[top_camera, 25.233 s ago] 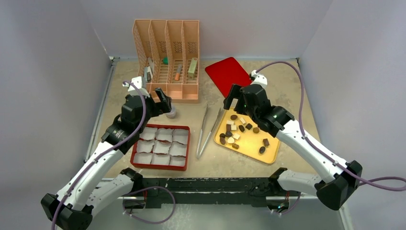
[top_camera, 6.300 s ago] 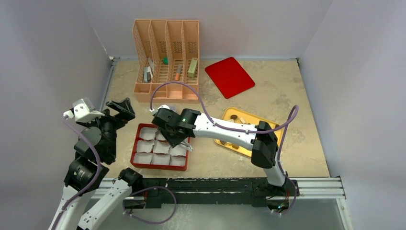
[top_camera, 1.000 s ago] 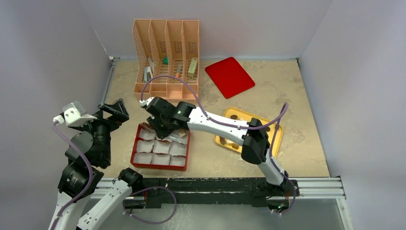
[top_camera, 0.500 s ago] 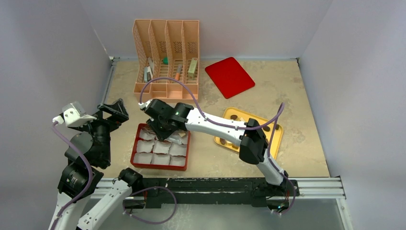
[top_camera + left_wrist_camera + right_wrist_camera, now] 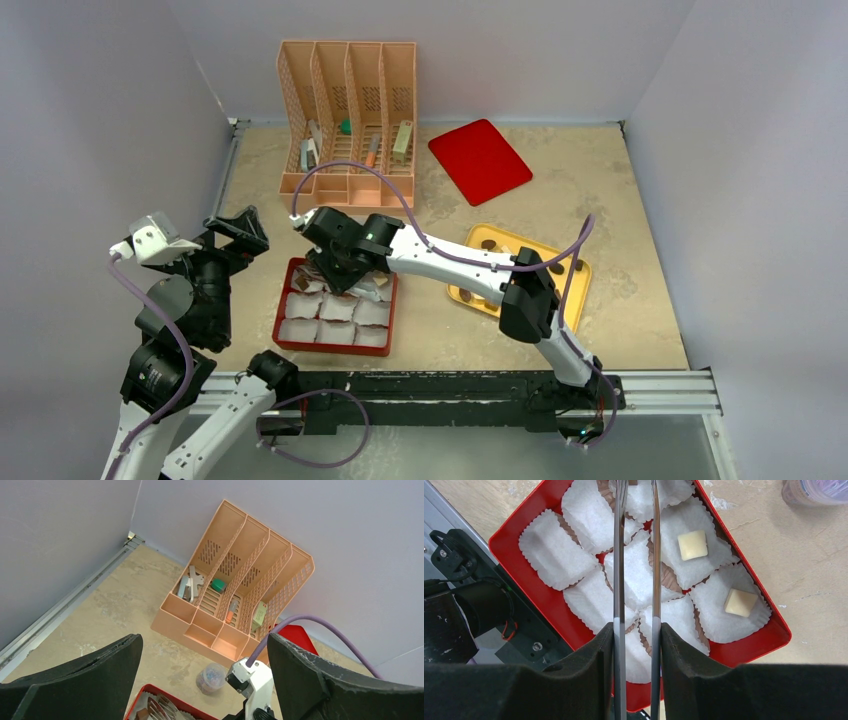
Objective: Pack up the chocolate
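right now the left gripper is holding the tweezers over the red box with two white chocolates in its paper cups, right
No, the right gripper holds the tweezers over the red box, as the right wrist view shows; the left gripper is open and empty. Two white chocolates do sit in its paper cups.

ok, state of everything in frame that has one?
right gripper: shut on the tweezers
tweezers: tines apart, over the paper cups
left gripper: open, empty, raised at the left
red box: uncovered; two cups hold white chocolates, most others look empty
red lid: off, lying flat, apart from the box
yellow tray: some chocolates on it
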Controlling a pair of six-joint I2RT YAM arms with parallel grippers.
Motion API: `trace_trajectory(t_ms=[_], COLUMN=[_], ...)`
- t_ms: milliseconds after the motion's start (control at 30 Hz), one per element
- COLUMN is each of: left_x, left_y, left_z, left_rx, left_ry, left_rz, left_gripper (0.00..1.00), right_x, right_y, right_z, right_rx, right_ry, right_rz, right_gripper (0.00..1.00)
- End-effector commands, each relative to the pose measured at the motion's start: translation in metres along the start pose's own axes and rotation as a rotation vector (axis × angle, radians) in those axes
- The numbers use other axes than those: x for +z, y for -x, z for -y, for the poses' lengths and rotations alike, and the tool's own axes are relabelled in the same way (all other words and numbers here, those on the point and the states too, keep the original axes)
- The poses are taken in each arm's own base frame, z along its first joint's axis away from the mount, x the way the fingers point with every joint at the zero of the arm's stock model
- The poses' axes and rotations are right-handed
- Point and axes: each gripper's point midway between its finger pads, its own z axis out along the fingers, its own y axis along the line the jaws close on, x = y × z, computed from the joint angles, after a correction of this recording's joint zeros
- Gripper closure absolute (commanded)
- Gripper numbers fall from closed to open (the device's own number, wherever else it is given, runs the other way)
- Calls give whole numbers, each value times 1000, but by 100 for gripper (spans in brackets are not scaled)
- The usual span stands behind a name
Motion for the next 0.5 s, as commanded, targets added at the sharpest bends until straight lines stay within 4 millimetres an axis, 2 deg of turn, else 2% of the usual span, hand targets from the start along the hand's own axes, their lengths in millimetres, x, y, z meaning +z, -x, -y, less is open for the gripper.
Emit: trace_trajectory(t_ms=[0,167,467], left_x=[0,2,2], left_y=[9,6,6], left_z=[4,6,6], left_rx=[-29,-29,-32], left_ry=[-6,-9,-12], left_rz=[23,16,15], left_gripper=[5,5,5], right_x=[-23,-26,-18], right_y=[24,25,23], right_z=[-8,-12,-20], right_rx=[-11,-12,-29], right_ry=[19,36,53], right_rz=[82,91,76], right_gripper=[64,64,63])
